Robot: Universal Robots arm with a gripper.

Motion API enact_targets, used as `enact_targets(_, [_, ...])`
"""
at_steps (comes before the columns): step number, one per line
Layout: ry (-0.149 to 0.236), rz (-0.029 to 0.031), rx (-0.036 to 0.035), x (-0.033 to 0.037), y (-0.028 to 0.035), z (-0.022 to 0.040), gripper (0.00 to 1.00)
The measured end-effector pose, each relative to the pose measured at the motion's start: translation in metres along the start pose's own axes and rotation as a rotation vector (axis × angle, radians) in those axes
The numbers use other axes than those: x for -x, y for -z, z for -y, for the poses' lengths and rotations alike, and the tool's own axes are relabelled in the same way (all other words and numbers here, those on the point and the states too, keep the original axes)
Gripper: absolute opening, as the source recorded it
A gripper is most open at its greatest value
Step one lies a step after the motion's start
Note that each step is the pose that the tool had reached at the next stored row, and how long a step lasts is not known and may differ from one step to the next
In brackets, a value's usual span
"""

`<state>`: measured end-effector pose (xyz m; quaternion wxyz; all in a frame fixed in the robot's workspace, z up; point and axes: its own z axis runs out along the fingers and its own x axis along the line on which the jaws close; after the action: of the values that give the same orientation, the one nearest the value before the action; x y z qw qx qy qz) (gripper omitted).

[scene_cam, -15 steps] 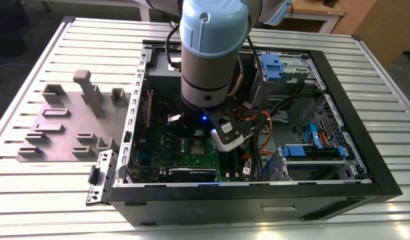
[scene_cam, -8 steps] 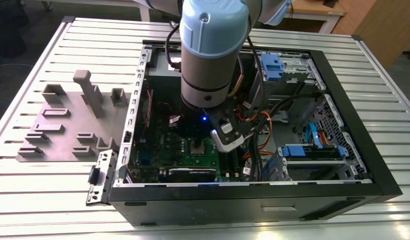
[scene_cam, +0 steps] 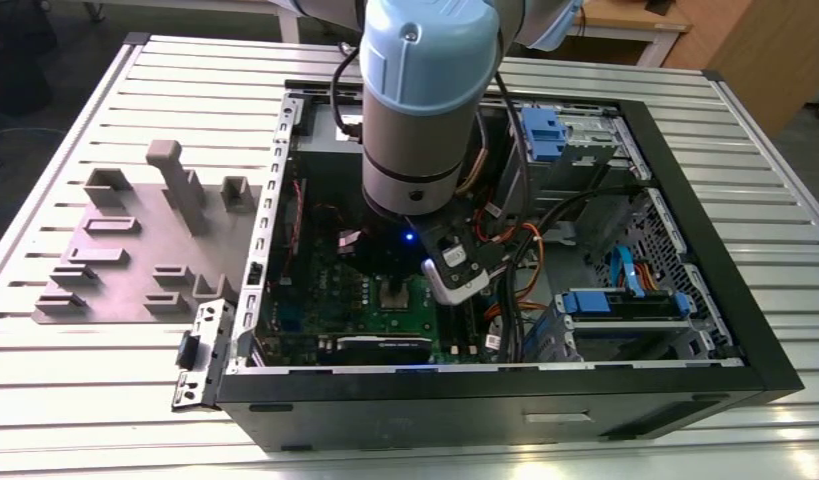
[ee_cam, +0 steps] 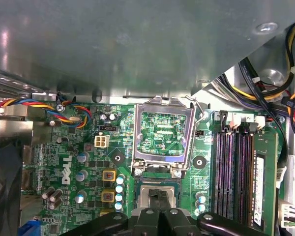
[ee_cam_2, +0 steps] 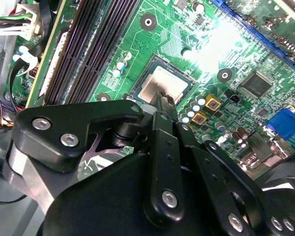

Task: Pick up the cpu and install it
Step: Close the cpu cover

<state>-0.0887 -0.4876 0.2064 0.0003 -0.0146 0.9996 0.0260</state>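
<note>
cpu [ee_cam_2: 160, 83] partly hidden under jaws; arm [scene_cam: 423, 120] blocks much of motherboard [scene_cam: 342, 300] from exterior view.

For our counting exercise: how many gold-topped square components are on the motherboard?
At least 3 gold squares, in a row beside the cpu, the third partly in view; the gripper may hide more.

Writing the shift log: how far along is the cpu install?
Done, apparently: the cpu lies seated on the motherboard. In hand: nothing; the claw sits shut directly over it, and I cannot tell whether they touch. Left: the socket frame stands open, not clamped down.
</note>
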Motion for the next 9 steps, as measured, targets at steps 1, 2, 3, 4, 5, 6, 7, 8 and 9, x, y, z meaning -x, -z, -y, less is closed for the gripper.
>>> enact_targets(1, [0.000, 0.0000, -0.0001, 0.0003, 0.0000, 0.0000, 0.11])
enact_targets(2, [0.000, 0.0000, -0.0001, 0.0007, 0.0000, 0.0001, 0.11])
enact_targets(3, [0.000, 0.0000, -0.0001, 0.0011, 0.0001, 0.0001, 0.11])
enact_targets(4, [0.000, -0.0001, -0.0002, 0.0014, 0.0000, 0.0001, 0.11])
enact_targets(5, [0.000, -0.0001, -0.0002, 0.0014, 0.0001, 0.0001, 0.11])
enact_targets(6, [0.000, -0.0001, -0.0002, 0.0014, 0.0001, 0.0001, 0.11])
enact_targets(7, [0.000, 0.0000, 0.0000, 0.0014, 0.0000, 0.0000, 0.11])
enact_targets(8, [0.000, 0.0000, -0.0001, 0.0014, 0.0000, 0.0001, 0.11])
enact_targets(9, [0.000, -0.0001, -0.0001, 0.0015, 0.0002, 0.0000, 0.11])
